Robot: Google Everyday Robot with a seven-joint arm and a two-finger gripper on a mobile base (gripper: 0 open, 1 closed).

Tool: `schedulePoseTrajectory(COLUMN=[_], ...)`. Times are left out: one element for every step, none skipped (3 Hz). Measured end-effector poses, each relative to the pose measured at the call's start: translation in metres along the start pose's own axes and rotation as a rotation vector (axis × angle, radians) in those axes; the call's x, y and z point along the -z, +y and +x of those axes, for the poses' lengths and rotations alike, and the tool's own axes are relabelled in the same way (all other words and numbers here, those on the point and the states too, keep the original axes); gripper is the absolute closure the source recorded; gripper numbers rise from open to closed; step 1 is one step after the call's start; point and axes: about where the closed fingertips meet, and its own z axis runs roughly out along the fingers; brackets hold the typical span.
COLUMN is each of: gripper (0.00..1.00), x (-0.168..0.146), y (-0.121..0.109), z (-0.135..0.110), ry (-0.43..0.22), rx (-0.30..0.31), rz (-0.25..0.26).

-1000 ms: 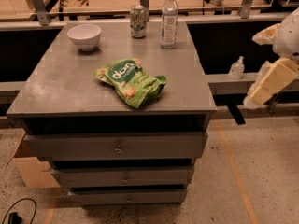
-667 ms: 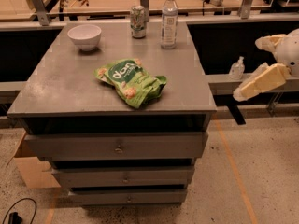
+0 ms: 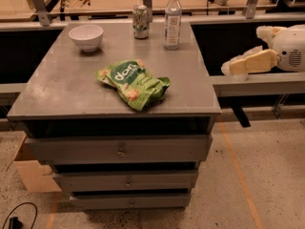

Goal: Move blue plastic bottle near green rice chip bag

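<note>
Noted blue plastic bottle (image 3: 172, 20) upright at far edge of worktop (image 3: 66, 92), just right of can (image 3: 140, 21). Found green rice chip bag (image 3: 134, 83) lying nearer, well apart from it. Located end effector (image 3: 234, 67) right of worktop; it is wide open.

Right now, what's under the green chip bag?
Just the grey cabinet top; the patch beneath the green rice chip bag is covered. The gripper is off to the right.

I see a grey cabinet (image 3: 62, 89) with three drawers (image 3: 143, 149) standing on speckled floor (image 3: 276, 175) crossed by an orange line (image 3: 238, 171) (a cardboard box (image 3: 31, 173) sits at its left foot). Wooden benches (image 3: 105, 1) run behind, and the gripper (image 3: 228, 68) hangs right of the cabinet, above a grey ledge (image 3: 267, 84).
</note>
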Motion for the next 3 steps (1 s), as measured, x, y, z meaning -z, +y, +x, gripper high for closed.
schedulePoseTrajectory(gripper=[0.0, 0.0, 0.0], x=[0.0, -0.018, -0.069], y=[-0.001, -0.013, -0.058], z=[0.0, 0.0, -0.004], ry=[0.003, -0.025, -0.099], rx=[0.002, 0.007, 0.034], rz=[0.003, 0.045, 0.129])
